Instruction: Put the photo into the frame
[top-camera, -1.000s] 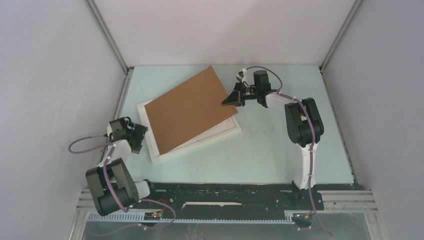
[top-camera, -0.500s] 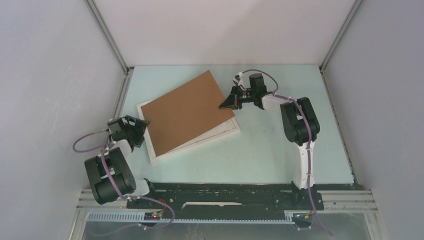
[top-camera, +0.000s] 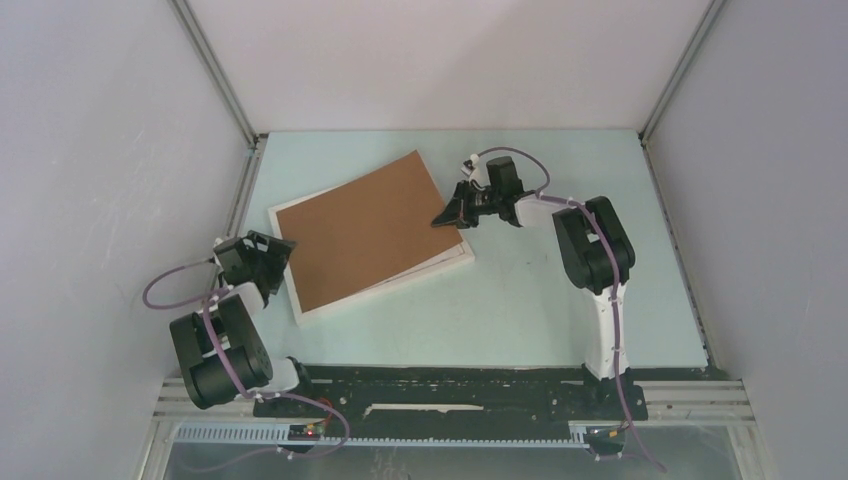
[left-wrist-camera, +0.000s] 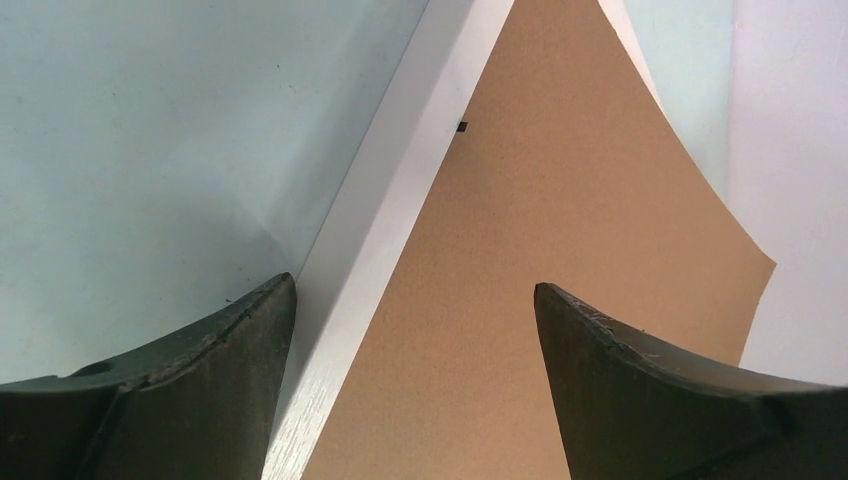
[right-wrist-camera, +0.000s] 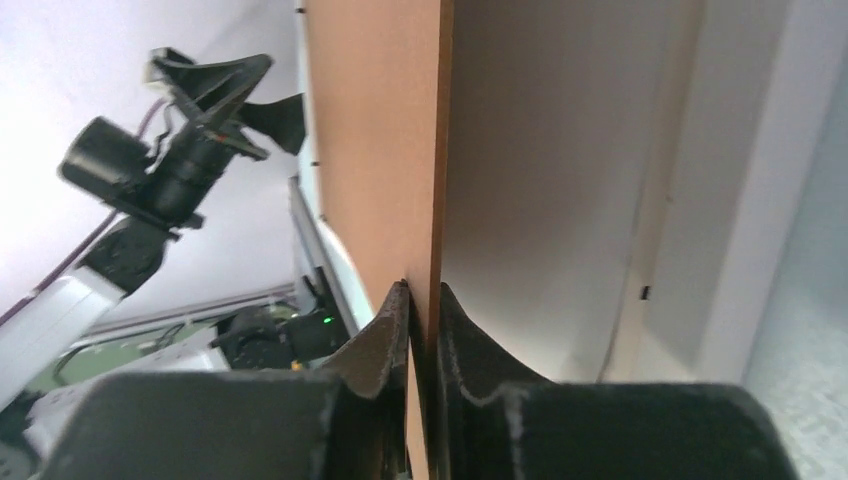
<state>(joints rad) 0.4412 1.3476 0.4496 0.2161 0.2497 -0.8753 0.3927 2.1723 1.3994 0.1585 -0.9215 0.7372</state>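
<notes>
Only close-up: right gripper (right-wrist-camera: 422, 296) around board (right-wrist-camera: 370, 130)

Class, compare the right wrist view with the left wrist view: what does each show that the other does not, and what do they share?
Only the right wrist view: the right gripper pinching the edge of the brown backing board, with the left arm beyond it. Only the left wrist view: the left gripper open, its fingers spread over one edge of the white frame. Both: the backing board, the frame and the pale table.
</notes>
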